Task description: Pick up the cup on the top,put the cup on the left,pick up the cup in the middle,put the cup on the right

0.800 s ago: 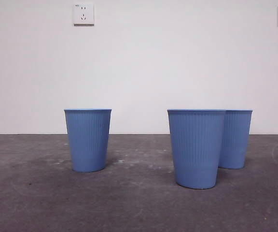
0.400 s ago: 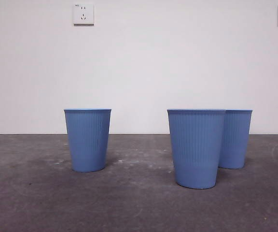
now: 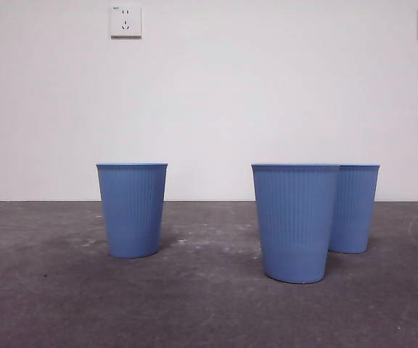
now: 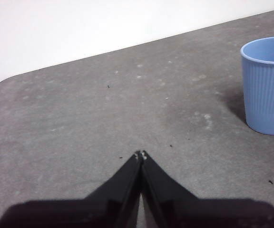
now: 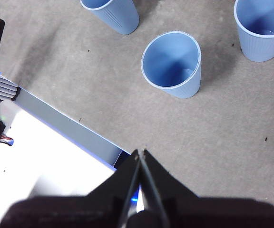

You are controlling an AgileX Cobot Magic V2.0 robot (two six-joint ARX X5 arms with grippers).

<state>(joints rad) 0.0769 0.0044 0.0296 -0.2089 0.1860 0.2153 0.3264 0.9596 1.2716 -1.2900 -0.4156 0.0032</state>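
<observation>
Three blue cups stand apart on the grey worktop [image 3: 194, 304], none stacked: the left cup [image 3: 132, 210] alone, the near cup [image 3: 294, 223] to the right, and the far cup [image 3: 355, 209] just behind it, overlapping it in the front view. Both arms are pulled back. The left hand [image 4: 141, 155] has its jaws pressed together over bare worktop, holding nothing; the right hand [image 5: 141, 153] is likewise closed and empty, high above the cups. Judging from this layout, both placements look done. What remains is to keep both hands clear and still so nothing tips the light, upright cups.
</observation>
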